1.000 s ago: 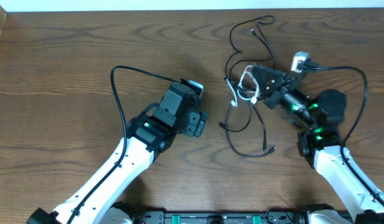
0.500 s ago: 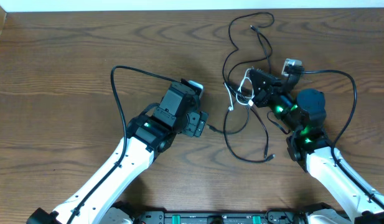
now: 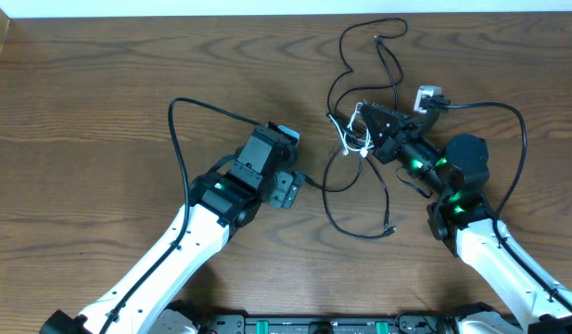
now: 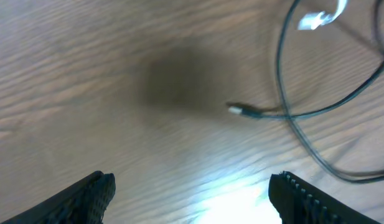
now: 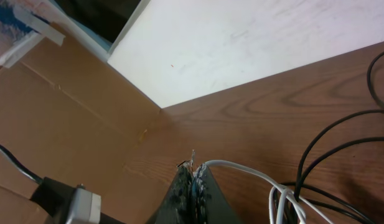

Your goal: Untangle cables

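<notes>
A dark, streaky wood-grain worktop [image 3: 100, 111] fills the overhead view, with a pale wall [image 3: 174, 7] along the top edge. Thin, glossy black cables [image 4: 280, 68] loop at upper right of centre. The right claw [image 5: 193, 171] is pinched on the white cable [image 5: 238, 166] there. The left claw [image 4: 192, 180] gapes wide at centre above a metal-tipped plug [image 4: 236, 110], holding nothing.
</notes>
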Controlling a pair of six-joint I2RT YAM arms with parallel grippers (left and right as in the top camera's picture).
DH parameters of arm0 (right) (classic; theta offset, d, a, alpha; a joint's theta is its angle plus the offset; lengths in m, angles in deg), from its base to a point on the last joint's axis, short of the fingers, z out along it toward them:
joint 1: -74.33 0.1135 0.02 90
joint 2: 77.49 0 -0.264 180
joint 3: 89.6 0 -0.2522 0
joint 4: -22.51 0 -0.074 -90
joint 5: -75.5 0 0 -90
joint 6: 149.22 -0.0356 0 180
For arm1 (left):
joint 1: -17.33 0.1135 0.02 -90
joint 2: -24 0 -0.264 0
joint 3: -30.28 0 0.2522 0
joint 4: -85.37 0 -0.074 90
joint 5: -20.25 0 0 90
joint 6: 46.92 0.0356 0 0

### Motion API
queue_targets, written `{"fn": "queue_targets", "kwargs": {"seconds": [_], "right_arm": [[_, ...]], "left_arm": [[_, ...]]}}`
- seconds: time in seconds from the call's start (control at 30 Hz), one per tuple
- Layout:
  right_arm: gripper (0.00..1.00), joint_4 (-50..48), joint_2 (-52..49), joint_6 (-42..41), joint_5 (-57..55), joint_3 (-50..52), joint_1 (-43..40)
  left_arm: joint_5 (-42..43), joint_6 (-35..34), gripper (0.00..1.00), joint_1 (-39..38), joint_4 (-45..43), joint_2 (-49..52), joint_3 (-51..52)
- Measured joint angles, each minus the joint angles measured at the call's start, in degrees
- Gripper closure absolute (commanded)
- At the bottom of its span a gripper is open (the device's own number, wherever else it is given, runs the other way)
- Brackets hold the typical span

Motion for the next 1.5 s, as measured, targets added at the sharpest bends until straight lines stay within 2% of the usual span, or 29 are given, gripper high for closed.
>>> {"fn": "queue_targets", "kwargs": {"seconds": [0.37, 0.47, 0.57, 0.63, 0.67, 0.83, 0.93, 1.07, 1.27, 1.5], "right_arm": [[0.99, 0.0, 0.0, 0.0, 0.2, 0.0, 0.0], [0.99, -0.3, 0.0, -0.1, 0.6, 0.0, 0.0], [0.99, -1.2, 0.0, -0.9, 1.5, 0.0, -0.6], [0.99, -2.0, 0.0, -2.3, 1.9, 0.0, -1.5], [0.99, -2.6, -0.1, -3.7, 2.1, 0.0, -2.4], [0.99, -4.9, -0.1, -11.5, 2.3, 0.0, -5.3], [0.99, -9.1, -0.2, -17.0, 2.4, 0.0, -5.8], [0.99, -11.0, -0.2, -21.1, 2.5, 0.0, -5.8], [0.99, -10.5, -0.2, -22.7, 2.6, 0.0, -5.8], [0.99, -10.5, -0.2, -22.8, 4.2, 0.0, -5.8]], "left_arm": [[-1.7, 1.5, 0.16, 0.0, 0.3, 0.0, 0.0], [2.8, 0.1, 0.16, 0.0, -0.9, 0.0, 0.0], [13.8, -0.8, 0.16, 0.0, -7.6, 0.1, 0.0], [19.5, -3.6, 0.16, 0.0, -13.0, 0.7, 0.0], [23.1, -7.8, 0.16, 0.0, -16.7, 1.5, -0.1], [28.4, -22.6, 0.16, 0.0, -22.7, 6.6, -0.1], [29.4, -28.3, 0.16, 0.0, -26.4, 10.4, -0.1], [29.9, -33.3, 0.16, 0.0, -32.2, 14.5, -0.1], [29.5, -37.4, 0.16, 0.0, -36.6, 14.7, -0.1], [21.1, -41.4, 0.16, -0.3, -39.5, 14.7, -0.1]]}}
